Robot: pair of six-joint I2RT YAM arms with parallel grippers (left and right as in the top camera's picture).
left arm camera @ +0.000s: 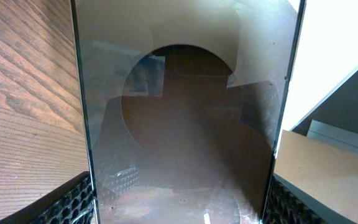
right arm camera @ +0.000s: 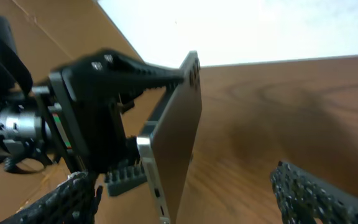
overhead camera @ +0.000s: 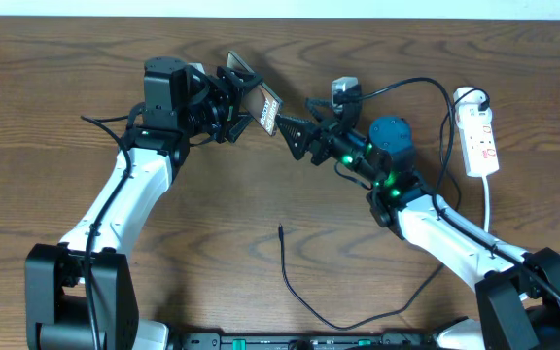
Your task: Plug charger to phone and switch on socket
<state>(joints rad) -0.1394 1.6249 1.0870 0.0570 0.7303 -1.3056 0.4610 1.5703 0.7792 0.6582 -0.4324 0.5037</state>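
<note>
We see the left hand [overhead camera: 241,102] clamped on the phone [overhead camera: 254,98], holding it tilted and lifted off the wooden worktop [overhead camera: 56,117] near the far edge. In the left wrist view the phone [left arm camera: 185,124] fills the frame, its dark screen showing a brownish rounded shape, with the ribbed fingers [left arm camera: 73,199] of the left hand pressed against its two long sides.

The right hand [overhead camera: 295,131] sits just beside the phone's nearer end, not touching it as far as we can tell. In its own view the fingers [right arm camera: 319,193] are spread wide with nothing gripped, and the phone [right arm camera: 176,130] appears edge-on in front of them.

The charger [overhead camera: 295,287] lies loose on the worktop, its small plug tip pointing away from us, well apart from the phone. The socket [overhead camera: 481,141] lies flat at the right side, beyond the right arm.
</note>
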